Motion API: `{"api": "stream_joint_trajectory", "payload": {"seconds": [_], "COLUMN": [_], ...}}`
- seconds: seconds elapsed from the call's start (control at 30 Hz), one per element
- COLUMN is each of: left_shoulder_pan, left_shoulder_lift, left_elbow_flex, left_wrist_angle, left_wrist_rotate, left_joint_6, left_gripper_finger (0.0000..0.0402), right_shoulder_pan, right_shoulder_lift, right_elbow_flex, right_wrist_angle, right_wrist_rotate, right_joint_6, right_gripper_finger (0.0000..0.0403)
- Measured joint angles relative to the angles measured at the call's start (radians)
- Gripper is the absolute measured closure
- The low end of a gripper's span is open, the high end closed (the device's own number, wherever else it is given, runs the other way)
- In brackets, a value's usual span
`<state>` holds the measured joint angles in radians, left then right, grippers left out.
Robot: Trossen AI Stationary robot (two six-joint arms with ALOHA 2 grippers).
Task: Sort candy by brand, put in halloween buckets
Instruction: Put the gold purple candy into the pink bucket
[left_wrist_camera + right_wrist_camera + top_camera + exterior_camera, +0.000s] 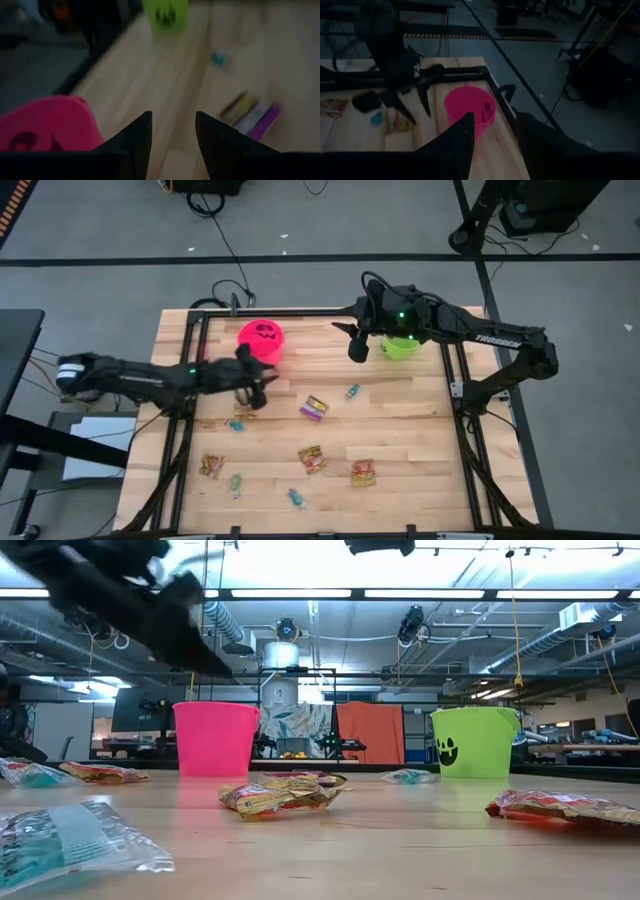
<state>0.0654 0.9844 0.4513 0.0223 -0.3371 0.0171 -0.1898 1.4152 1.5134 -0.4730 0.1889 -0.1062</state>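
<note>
Fingers parted and holding nothing, the left gripper (258,385) hangs just beside the hot pink jack-o'-lantern bucket (260,336), on the side facing the open table, while the right gripper (357,345), its fingers likewise spread and bare, hovers between the pink bucket and the lime green bucket (400,346) at the far edge of the wooden table (420,450). The candy remains scattered across the boards: a purple-and-yellow packet (316,407) and a teal twist (352,391) lie nearest the buckets, another teal piece (237,424) sits close by the left gripper, and orange-red packets (362,473) and further teal twists (296,498) lie well apart toward the near edge. By the look of it the sorting is between picks, most of the sweets not yet binned. The next move would call for one arm to drop over a single wrapper, most likely the purple-and-yellow one, and pinch the thin packet cleanly off the flat wood.
</note>
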Motion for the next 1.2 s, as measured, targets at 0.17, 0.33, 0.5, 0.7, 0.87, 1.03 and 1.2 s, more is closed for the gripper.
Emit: {"api": "stream_joint_trajectory", "payload": {"seconds": [0.17,0.33,0.5,0.7,0.87,1.03,1.2], "left_shoulder_pan": [-0.002,-0.003,-0.017,-0.020,-0.021,-0.022,-0.022], "left_shoulder_lift": [0.266,0.454,0.545,0.560,0.560,0.560,0.560], "left_elbow_flex": [0.119,0.192,0.258,0.318,0.338,0.338,0.338], "left_wrist_angle": [-0.063,-0.020,-0.016,-0.033,-0.066,-0.055,0.037], "left_wrist_rotate": [-0.005,0.019,0.104,0.316,0.435,0.441,0.477], "left_joint_6": [0.059,0.089,0.108,0.050,0.057,0.116,0.186], "left_gripper_finger": [0.0244,0.0244,0.0241,0.0205,0.0154,0.0119,0.0117], "right_shoulder_pan": [0.000,0.000,0.000,0.000,0.001,0.001,0.016], "right_shoulder_lift": [0.000,-0.001,-0.017,-0.067,-0.114,-0.144,-0.146], "right_elbow_flex": [0.005,0.005,0.005,0.005,0.005,0.005,0.005], "right_wrist_angle": [-0.028,-0.095,-0.136,-0.156,-0.168,-0.195,-0.235], "right_wrist_rotate": [-0.005,-0.007,-0.008,-0.002,-0.002,-0.006,0.000], "right_joint_6": [-0.009,-0.019,-0.030,-0.046,-0.045,-0.024,-0.010], "right_gripper_finger": [0.0248,0.0248,0.0247,0.0249,0.0249,0.0249,0.0249]}}
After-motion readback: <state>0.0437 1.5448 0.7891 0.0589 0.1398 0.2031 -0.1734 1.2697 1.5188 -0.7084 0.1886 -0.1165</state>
